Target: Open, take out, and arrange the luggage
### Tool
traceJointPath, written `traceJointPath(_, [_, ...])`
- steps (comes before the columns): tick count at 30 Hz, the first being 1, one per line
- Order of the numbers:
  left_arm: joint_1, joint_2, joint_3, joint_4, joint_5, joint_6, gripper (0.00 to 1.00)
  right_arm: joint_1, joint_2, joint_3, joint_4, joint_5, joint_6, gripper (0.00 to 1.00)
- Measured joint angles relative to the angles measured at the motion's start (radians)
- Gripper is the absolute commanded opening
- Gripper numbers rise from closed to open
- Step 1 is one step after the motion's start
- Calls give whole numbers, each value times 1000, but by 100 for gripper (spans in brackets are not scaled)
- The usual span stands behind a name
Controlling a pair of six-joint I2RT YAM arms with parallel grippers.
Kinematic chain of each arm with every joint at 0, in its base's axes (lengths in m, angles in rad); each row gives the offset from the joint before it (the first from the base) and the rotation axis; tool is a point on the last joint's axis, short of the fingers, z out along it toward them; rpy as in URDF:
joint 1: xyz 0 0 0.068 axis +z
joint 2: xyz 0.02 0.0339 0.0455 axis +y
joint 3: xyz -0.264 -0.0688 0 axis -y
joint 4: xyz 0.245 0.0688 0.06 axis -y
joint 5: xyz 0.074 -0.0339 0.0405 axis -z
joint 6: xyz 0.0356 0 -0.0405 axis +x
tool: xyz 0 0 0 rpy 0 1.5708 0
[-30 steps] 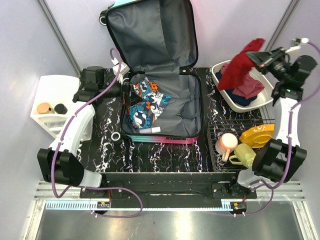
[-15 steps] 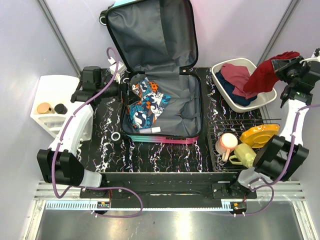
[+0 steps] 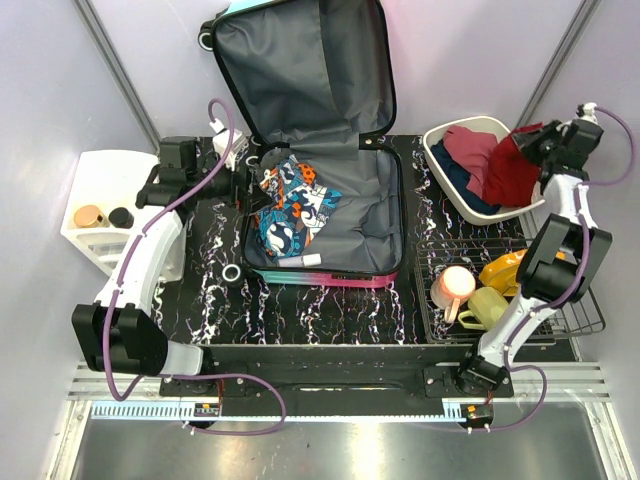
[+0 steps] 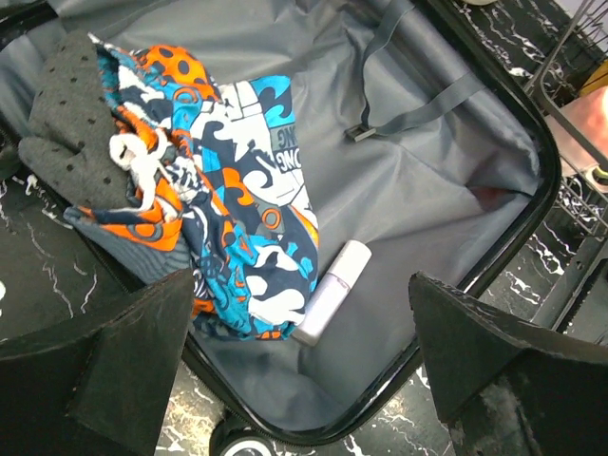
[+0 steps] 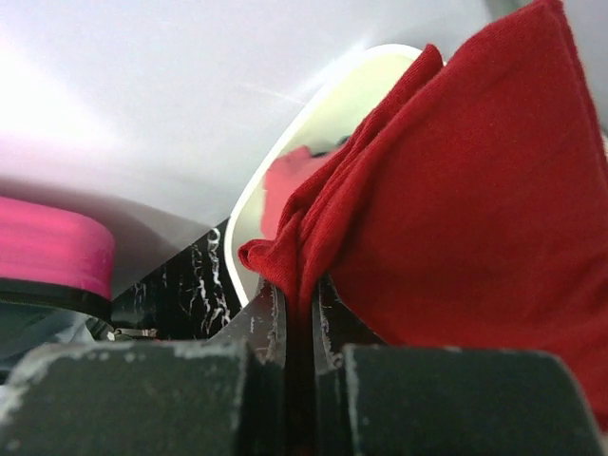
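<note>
The luggage [image 3: 370,225] lies open on the black table, its lid standing up against the back wall and showing grey lining [image 4: 427,190]. Inside at the left lie a blue, orange and white patterned cloth [image 3: 292,212] [image 4: 237,209], a grey dotted cloth [image 4: 66,123] and a small white tube [image 3: 298,260] [image 4: 331,291]. My left gripper [image 3: 240,182] [image 4: 299,370] is open at the case's left edge, above the patterned cloth. My right gripper [image 3: 532,150] [image 5: 294,309] is shut on a red garment [image 3: 510,170] [image 5: 475,218] over the white tub [image 3: 448,135] [image 5: 304,123].
The tub also holds dark red and navy clothes [image 3: 470,170]. A wire rack [image 3: 575,305] at the front right holds a pink cup [image 3: 452,285], a green cup [image 3: 488,308] and an orange dish [image 3: 505,270]. A white shelf [image 3: 100,170] at the left holds two small jars. A wheel of the case sticks out at its front left corner.
My right gripper has carried the red garment from mid-air over the left of the tub out to the right and then down onto the tub's right side. The left arm has barely moved.
</note>
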Motion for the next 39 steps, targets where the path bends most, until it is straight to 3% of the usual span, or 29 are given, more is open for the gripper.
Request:
traceJointPath(8, [48,0,0,-66,-34,42,99,140,161,206,16,-10,-49,2])
traceJointPath(9, [54,0,0,-74,-39,49,99,151,191,238,11,-13,-52,17])
traceJointPath(11, [65,0,0,-94,-50,61,99,165,265,309,1,-28,-54,34])
traceJointPath(12, [75,-1,0,-109,-54,69,99,169,301,339,-2,-32,-53,54])
traceJointPath(15, [114,-1,0,-141,-74,86,99,172,384,394,-21,-39,-66,65])
traceJointPath(16, [122,-1,0,-149,-81,89,99,172,401,403,-30,-40,-67,74])
traceJointPath(19, [140,-1,0,-168,-118,97,99,172,438,446,-81,-61,-86,83])
traceJointPath(26, [47,55,27,-149,-296,71,99,173,393,473,-142,-101,-186,88])
traceJointPath(37, [-126,257,76,-5,-510,-94,99,173,12,222,-162,-121,-312,93])
traceJointPath(39, [-146,280,78,19,-534,-114,93,173,-39,185,-159,-121,-322,94])
